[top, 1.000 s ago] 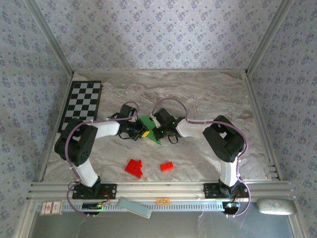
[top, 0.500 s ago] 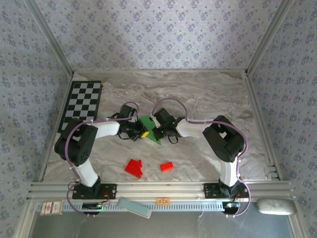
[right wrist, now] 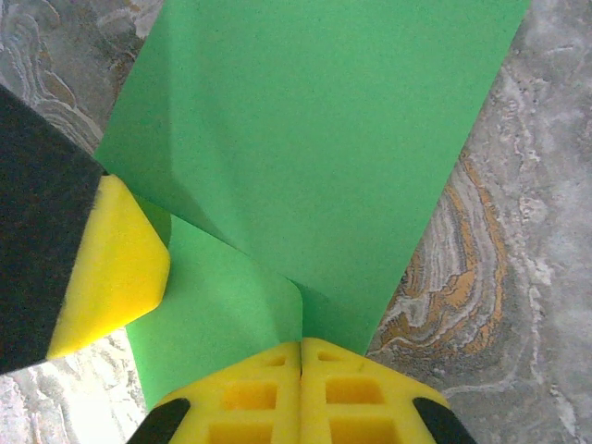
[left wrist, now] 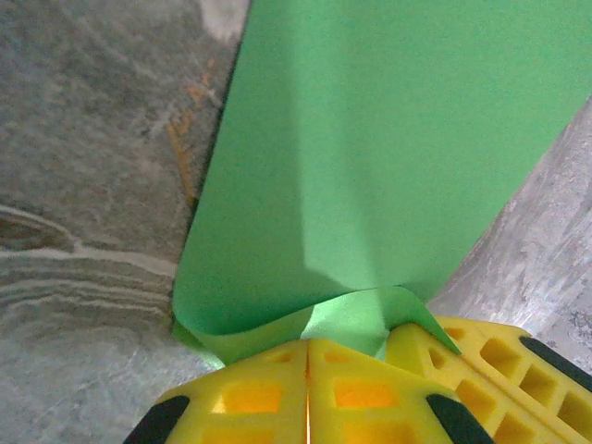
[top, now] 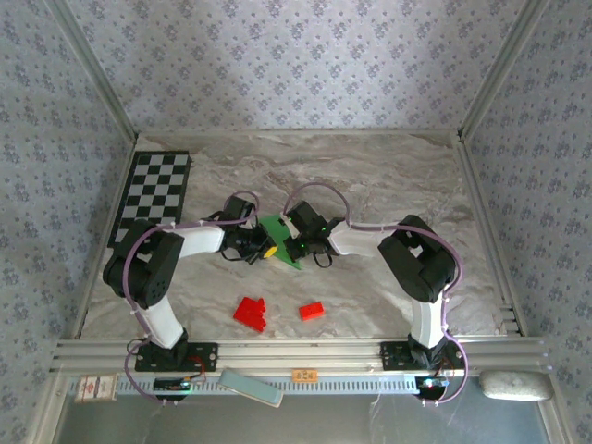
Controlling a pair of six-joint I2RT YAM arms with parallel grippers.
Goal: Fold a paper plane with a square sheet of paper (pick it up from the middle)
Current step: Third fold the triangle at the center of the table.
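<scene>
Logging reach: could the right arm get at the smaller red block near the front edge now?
Probably not yet: the smaller red block lies on bare marble tabletop, but the right gripper is shut on the creased bright green paper sheet, shared with the left gripper.

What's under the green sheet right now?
The marble tabletop shows on both sides of the square sheet of paper, pinched by the left gripper and right gripper. The patch directly beneath is covered.

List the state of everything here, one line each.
green paper, creased, pinched by both hands.
left hand, shut on the green paper.
right hand, shut on the green paper.
red blocks, lying loose, untouched.
checkered board, lying flat, untouched.
</scene>
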